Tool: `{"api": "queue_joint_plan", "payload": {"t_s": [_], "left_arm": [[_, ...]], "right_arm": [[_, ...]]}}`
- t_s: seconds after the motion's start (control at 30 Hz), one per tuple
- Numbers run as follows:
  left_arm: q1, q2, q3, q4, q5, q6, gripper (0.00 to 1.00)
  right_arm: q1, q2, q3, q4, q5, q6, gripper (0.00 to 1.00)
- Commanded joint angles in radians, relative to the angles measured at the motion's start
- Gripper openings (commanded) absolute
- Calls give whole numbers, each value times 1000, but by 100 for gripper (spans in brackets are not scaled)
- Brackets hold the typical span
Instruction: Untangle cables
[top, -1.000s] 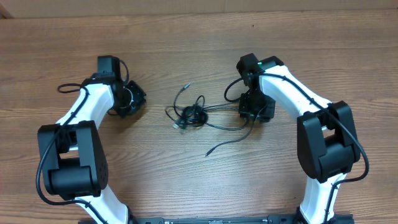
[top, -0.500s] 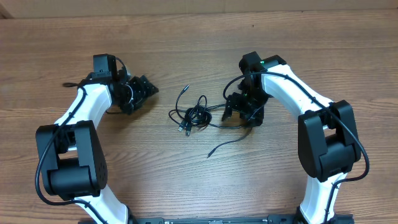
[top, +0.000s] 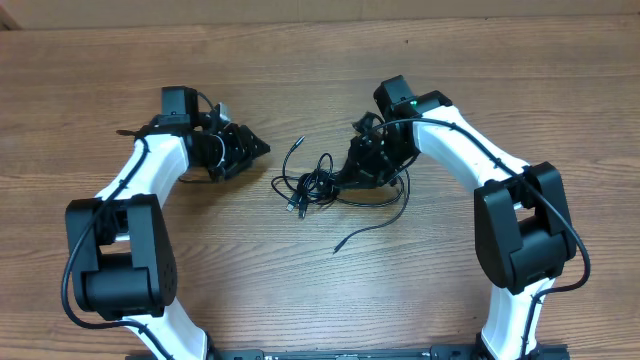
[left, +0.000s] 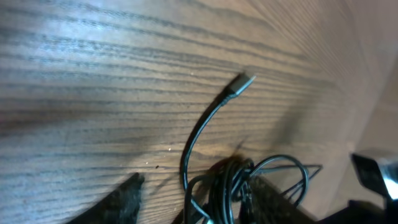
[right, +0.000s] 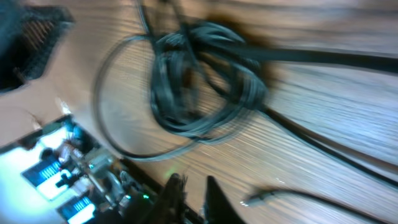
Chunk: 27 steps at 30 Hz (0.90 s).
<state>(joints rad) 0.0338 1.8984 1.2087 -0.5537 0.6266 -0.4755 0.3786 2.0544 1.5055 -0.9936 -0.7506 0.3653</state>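
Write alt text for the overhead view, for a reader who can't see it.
A knotted bunch of thin black cables lies on a wooden table between two white-and-black robot arms. The left gripper points toward the bunch with a gap between; the right gripper is at the bunch's other edge.

Worktop (top: 320, 60): brown wood-grain board, matte, grain running side to side. Lying directly on it: thin black cables (top: 312, 185), bunched into one knot near mid-board. One strand leaves the knot up and to the left, flat on the wood, ending in a small plug (top: 299, 142). A second loose end (top: 337, 247) lies below and right of the knot. A wide loop (top: 398, 195) sweeps out to the knot's right.
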Motion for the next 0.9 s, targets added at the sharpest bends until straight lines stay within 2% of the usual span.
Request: {"api": "queue_joint_plan", "payload": {"t_s": [0.0, 0.1, 0.17, 0.23, 0.27, 0.3, 0.37, 0.47, 0.77, 0.87], "left_arm": [[-36, -2, 11, -2, -83, -27, 35], [-61, -2, 11, 1, -111, -43, 20], [-74, -2, 11, 4, -122, -46, 17], [-83, -2, 11, 5, -138, -51, 17], [-88, -2, 11, 5, -147, -56, 17], [-91, -2, 11, 5, -153, -57, 16], [-93, -2, 11, 5, -155, -58, 16], [-93, -2, 11, 4, -156, -64, 16], [-93, -2, 11, 6, -159, -79, 13], [-93, -2, 11, 5, -159, -79, 13]], "right_arm": [[27, 10, 24, 44, -97, 0, 6], [53, 10, 24, 108, -97, 1, 5], [68, 10, 24, 163, -96, 1, 6], [80, 11, 24, 217, -77, 23, 17], [86, 11, 23, 240, -33, 68, 28], [90, 11, 23, 252, 18, 118, 33], [100, 11, 23, 256, 149, 224, 34], [120, 12, 19, 247, 307, 289, 34], [198, 28, -13, 286, 422, 317, 35], [227, 35, -14, 284, 477, 354, 29]]}}
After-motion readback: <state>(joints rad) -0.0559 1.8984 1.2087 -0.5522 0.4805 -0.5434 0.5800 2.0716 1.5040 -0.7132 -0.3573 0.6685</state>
